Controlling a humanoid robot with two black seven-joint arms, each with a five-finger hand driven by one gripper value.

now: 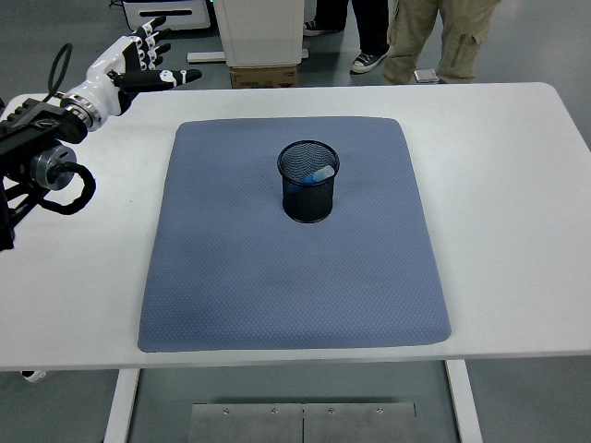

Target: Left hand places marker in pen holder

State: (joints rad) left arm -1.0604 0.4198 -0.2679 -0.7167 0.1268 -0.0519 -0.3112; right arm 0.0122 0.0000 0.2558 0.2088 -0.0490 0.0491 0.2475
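Observation:
A black mesh pen holder (309,194) stands upright on the blue-grey mat (277,286), a little behind the mat's middle. A light blue marker (320,173) lies inside it, leaning against the right of the rim. My left hand (146,63) is at the table's far left corner, well clear of the holder, with its black fingers (138,48) spread and its thumb stretched to the right. It holds nothing. My black left forearm (37,138) runs in from the left edge. The right arm is out of view.
The mat covers the middle of the white table (517,231). A person's legs (443,37) and a white box (263,37) stand beyond the far edge.

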